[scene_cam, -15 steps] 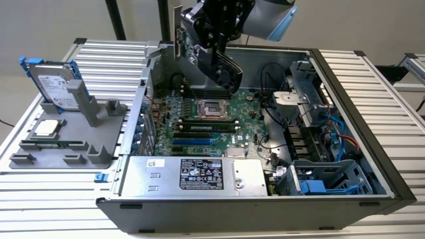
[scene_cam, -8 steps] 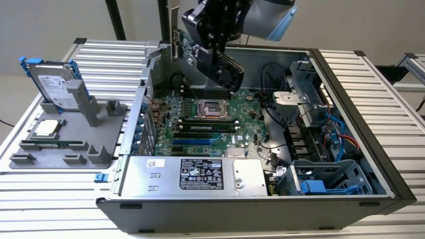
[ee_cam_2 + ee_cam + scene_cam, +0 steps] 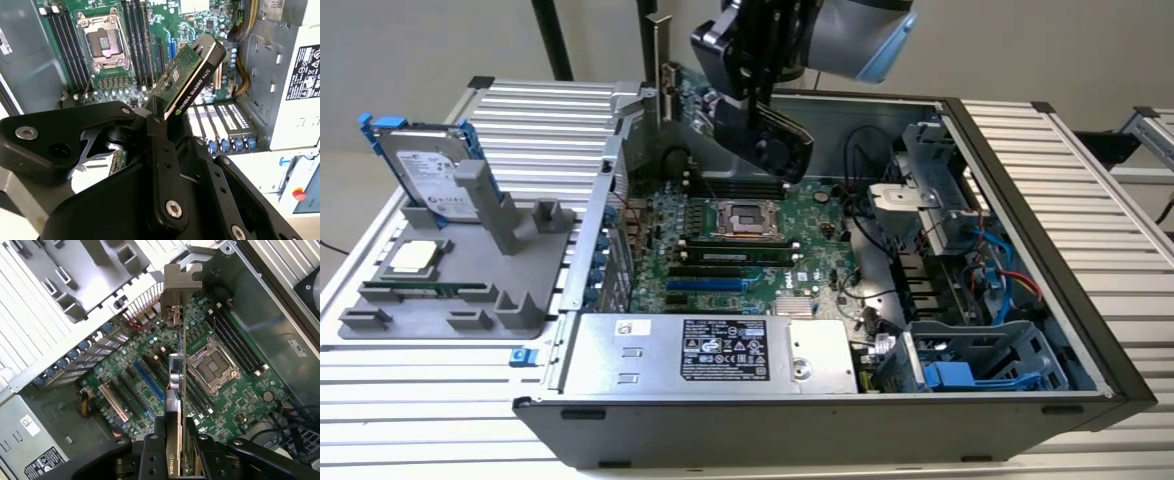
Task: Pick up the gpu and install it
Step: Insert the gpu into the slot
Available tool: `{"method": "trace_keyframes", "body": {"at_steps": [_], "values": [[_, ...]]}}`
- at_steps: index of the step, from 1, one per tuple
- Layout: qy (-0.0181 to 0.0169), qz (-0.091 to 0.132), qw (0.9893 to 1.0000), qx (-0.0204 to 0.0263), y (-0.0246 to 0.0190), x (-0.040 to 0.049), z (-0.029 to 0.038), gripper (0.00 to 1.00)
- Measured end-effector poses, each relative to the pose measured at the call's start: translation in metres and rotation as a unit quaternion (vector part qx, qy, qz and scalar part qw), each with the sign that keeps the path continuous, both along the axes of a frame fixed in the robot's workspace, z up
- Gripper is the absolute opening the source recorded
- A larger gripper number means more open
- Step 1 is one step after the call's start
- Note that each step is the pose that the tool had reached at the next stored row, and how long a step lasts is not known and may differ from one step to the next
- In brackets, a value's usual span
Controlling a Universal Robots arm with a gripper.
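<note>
A robotics lab, judging by ribbed aluminium table (image 3: 1074,175), opened computer case (image 3: 787,432), grey parts fixture (image 3: 467,318).

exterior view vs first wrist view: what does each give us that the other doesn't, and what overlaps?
Exterior view: the hard drive with blue rails standing in the grey fixture outside the case, and the drive cage. First wrist view: a sightline down the gpu edge, silver bracket at the far end, card lined between the CPU socket and the blue slot. Both: the gripper holding the gpu above the motherboard.
</note>
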State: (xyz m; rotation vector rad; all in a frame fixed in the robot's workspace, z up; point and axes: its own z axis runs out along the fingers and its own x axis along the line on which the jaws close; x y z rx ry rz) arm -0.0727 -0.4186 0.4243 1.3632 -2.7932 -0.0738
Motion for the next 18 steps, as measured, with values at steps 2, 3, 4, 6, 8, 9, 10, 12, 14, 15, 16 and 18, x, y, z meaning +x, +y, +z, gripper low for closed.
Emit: {"method": "trace_keyframes", "body": {"at_steps": [2,3,4,6,8,9,10,12,14,15,16,18], "values": [[0.0000,0.012,0.9999,0.0000,0.0000,0.0000,0.0000,0.00],[0.0000,0.018,0.9998,0.0000,0.0000,0.0000,0.0001,0.00],[0.0000,0.023,0.9997,0.0000,0.0000,0.0000,0.0000,0.00],[0.0000,0.035,0.9994,0.0000,0.0000,0.0000,0.0001,0.00],[0.0000,0.046,0.9989,0.0000,0.0000,0.0000,0.0001,0.00],[0.0000,0.052,0.9986,0.0000,0.0000,0.0000,0.0001,0.00],[0.0000,0.058,0.9983,0.0000,0.0000,0.0000,0.0001,0.00],[0.0000,0.070,0.9976,0.0000,0.0000,0.0000,0.0001,0.00],[0.0000,0.081,0.9967,0.0000,0.0000,0.0000,0.0002,0.00],[0.0000,0.087,0.9962,0.0000,0.0000,0.0000,0.0002,0.00],[0.0000,0.092,0.9958,-0.0001,0.0000,0.0000,0.0002,0.00],[0.0000,0.104,0.9946,0.0000,0.0000,0.0000,0.0003,0.00]]}}
